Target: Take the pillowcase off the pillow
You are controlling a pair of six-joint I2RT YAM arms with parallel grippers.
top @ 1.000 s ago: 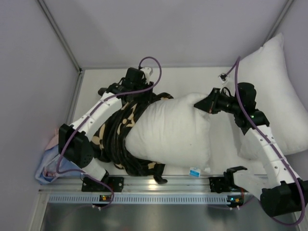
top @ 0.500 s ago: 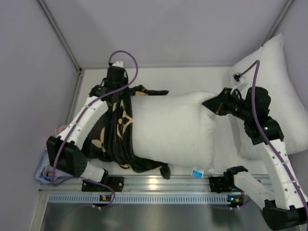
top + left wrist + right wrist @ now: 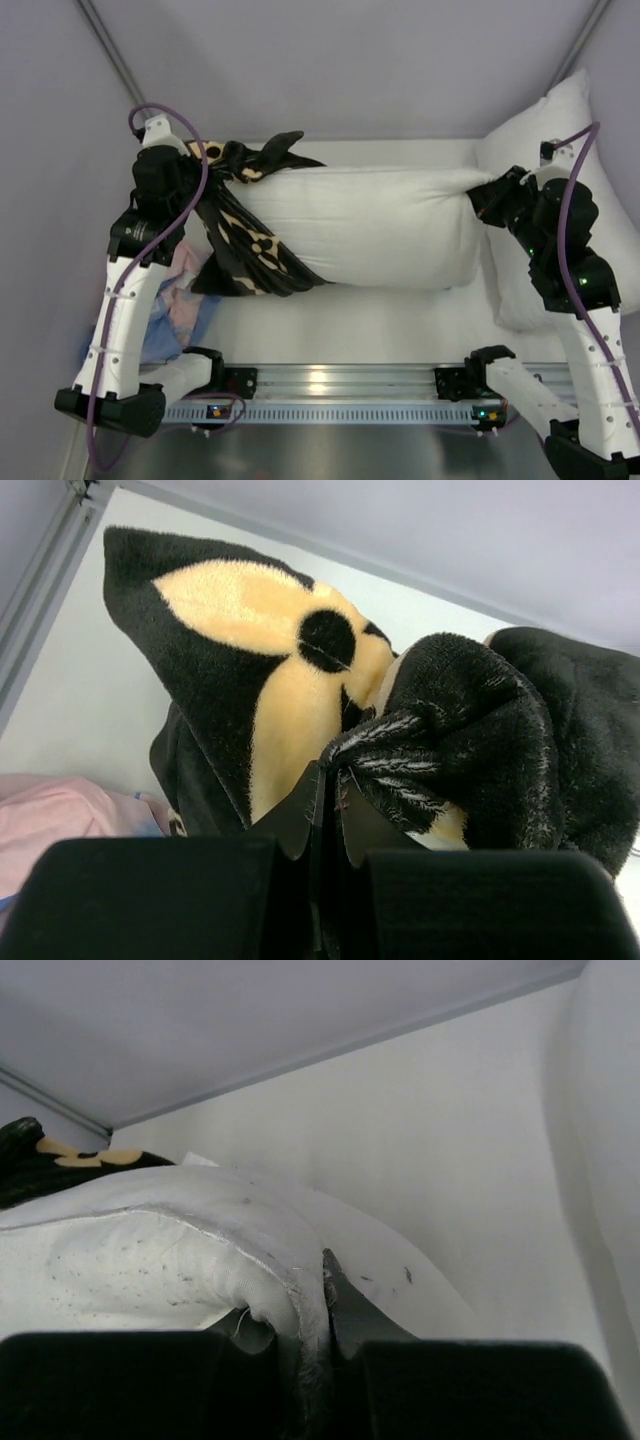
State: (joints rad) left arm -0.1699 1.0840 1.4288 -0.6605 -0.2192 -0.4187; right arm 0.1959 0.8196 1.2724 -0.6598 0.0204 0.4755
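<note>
The white pillow (image 3: 360, 235) is stretched across the middle of the table, lifted between the two arms. The black pillowcase (image 3: 245, 245) with tan flowers covers only its left end and hangs bunched there. My left gripper (image 3: 205, 165) is shut on a fold of the pillowcase (image 3: 300, 690) at the far left. My right gripper (image 3: 478, 195) is shut on the pillow's right corner, whose seam (image 3: 230, 1250) runs between the jaws. The pillow's label tag is out of view.
A second plain white pillow (image 3: 575, 140) leans against the right wall behind my right arm. Pink and light-blue cloths (image 3: 180, 300) lie at the left under my left arm. Grey walls close in the back and sides; a metal rail (image 3: 330, 385) runs along the near edge.
Both arms have pulled apart: the left gripper moved left with the pillowcase, the right gripper moved right with the pillow. The pillow stretched out and more of it came out of the case.
</note>
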